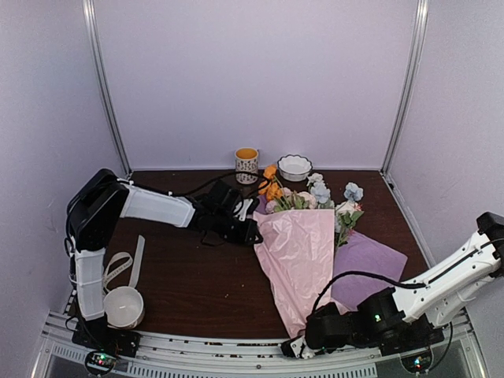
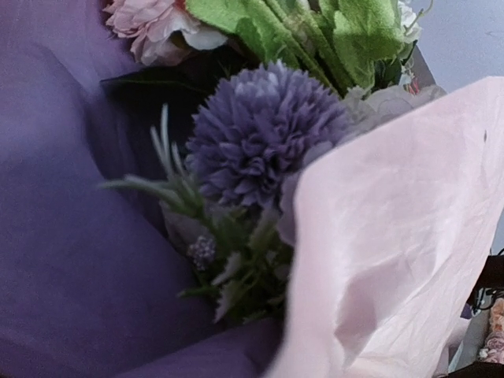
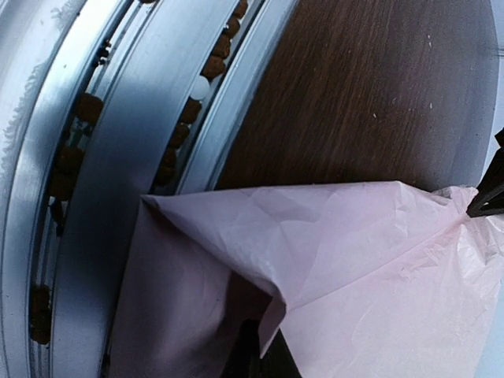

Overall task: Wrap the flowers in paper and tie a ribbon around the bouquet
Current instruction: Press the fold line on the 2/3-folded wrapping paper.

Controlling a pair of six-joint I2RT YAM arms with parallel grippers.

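The bouquet lies in the middle of the table, with the flowers (image 1: 311, 193) at its far end and the pink paper (image 1: 299, 252) tapering toward me. A lilac flap (image 1: 368, 264) of the sheet spreads out to the right. My left gripper (image 1: 253, 233) is shut on the paper's upper left edge. Its wrist view shows a purple bloom (image 2: 264, 134) and pink paper (image 2: 394, 236) close up, and its fingers are hidden. My right gripper (image 1: 298, 346) is shut on the cone's narrow end, where pink paper (image 3: 354, 260) folds over a dark finger (image 3: 250, 350). The ribbon (image 1: 118, 266) lies looped at the left, untouched.
A white bowl (image 1: 124, 307) sits by the left arm's base. At the back stand a patterned mug (image 1: 246, 161) and a scalloped white bowl (image 1: 294, 167). The metal rail (image 3: 118, 118) at the table's near edge runs just beside the cone's tip.
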